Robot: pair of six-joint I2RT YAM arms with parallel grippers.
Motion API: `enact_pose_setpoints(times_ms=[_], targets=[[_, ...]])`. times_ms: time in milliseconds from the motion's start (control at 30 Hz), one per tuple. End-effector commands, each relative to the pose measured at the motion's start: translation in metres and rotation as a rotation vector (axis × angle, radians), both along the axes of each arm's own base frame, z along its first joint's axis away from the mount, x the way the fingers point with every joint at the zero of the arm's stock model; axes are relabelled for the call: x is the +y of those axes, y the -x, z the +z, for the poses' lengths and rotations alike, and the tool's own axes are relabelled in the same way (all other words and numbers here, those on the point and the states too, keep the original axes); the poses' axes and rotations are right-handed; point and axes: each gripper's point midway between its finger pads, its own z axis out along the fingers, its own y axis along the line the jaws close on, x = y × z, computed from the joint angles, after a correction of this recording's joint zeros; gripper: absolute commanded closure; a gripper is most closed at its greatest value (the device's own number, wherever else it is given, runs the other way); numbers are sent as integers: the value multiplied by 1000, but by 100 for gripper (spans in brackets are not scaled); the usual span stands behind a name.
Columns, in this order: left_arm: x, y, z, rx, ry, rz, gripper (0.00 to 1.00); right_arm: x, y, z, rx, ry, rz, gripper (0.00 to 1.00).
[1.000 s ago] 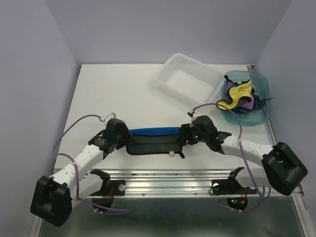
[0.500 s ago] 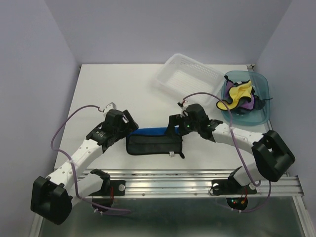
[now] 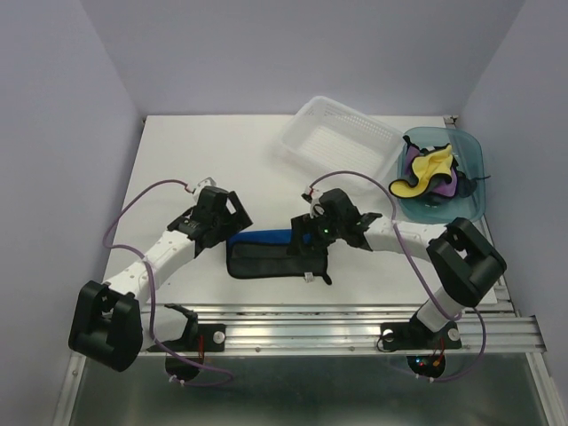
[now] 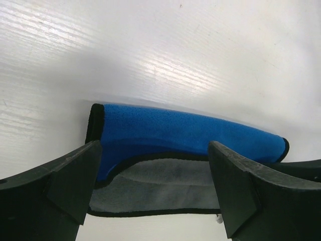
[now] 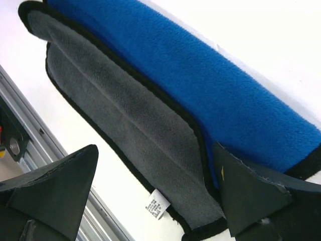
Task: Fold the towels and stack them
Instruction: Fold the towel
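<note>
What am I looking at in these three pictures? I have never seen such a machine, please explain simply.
These are two robot arms fixed at the near edge of a white table. One picture comes from a camera above; the other two come from cameras on each wrist, looking past the dark fingers. The left pincer and the right pincer are both open and hold nothing. Between them lies a folded cloth towel, bright blue on one side and grey on the other. Farther back stand an empty clear white slotted plastic basket and a translucent teal plastic bin holding crumpled yellow and purple towels.
</note>
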Motion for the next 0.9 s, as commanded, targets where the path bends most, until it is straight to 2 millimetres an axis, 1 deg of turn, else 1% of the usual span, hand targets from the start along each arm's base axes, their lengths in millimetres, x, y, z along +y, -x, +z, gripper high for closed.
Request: enact_pose_setpoints(times_ms=[0,100,133,267,300,367,467,600,700,733,800,867], targets=[[1,-7,10,-47,10,-5,1,6,14,9,-27,-19,64,0],[4,-5,6,-40,7,1,1,6,22,10,-38,-16,90,0],[5,-4,4,-38,5,1,1,0,29,5,-18,6,97,0],[8,-1,0,-20,-6,7,1,-8,41,-2,0,30,102,0],[11,1,-3,-13,-12,14,1,-12,48,-6,10,43,114,0],[11,2,-2,-14,-11,14,1,-15,55,-5,5,45,132,0],[14,4,-5,-9,-14,23,1,-19,74,-8,10,55,190,0],[18,7,-11,9,-24,36,1,-26,92,-13,17,73,242,0],[22,12,-17,33,-32,49,1,-28,96,-12,11,75,236,0],[23,13,-18,37,-33,53,1,-27,94,-7,-7,68,226,0],[25,15,-21,48,-37,60,1,-27,87,2,-34,61,189,0],[27,17,-24,56,-38,63,1,-29,73,15,-84,64,113,0]])
